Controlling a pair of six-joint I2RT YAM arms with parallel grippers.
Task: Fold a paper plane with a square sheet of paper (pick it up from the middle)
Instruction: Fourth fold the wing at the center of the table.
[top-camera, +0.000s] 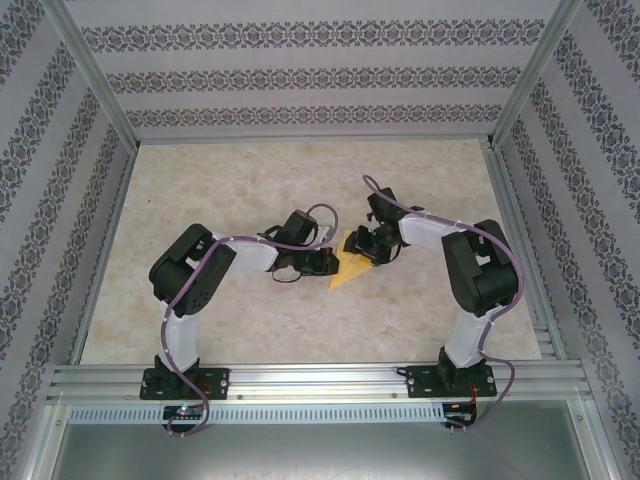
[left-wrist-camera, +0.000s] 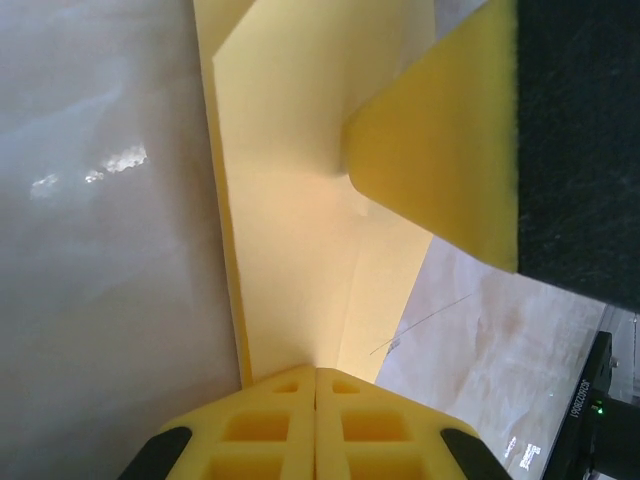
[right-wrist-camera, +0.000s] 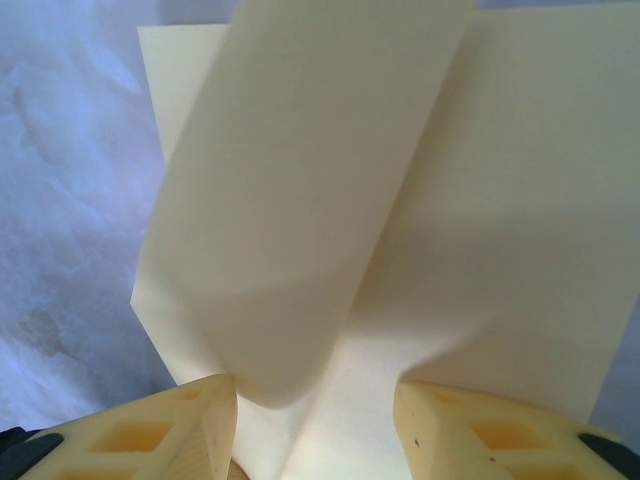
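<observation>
square sheet of paper (top-camera: 349, 268) mid-tabletop (top-camera: 250, 180), part-folded; it's thin, light and floppy and will likely crumple, so grip at the crease: left gripper (left-wrist-camera: 316, 372) fingers together, clamped on the folded edge, right gripper (right-wrist-camera: 312, 390) fingers apart around a raised flap.

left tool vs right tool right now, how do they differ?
1. The left tool is shut tight; the right tool stands open with a clear gap.
2. The left tool appears to pinch the paper at a folded edge; the right tool straddles a raised, curled flap without clamping it.
Shared: both work on the same yellow paper, facing each other across it.
</observation>
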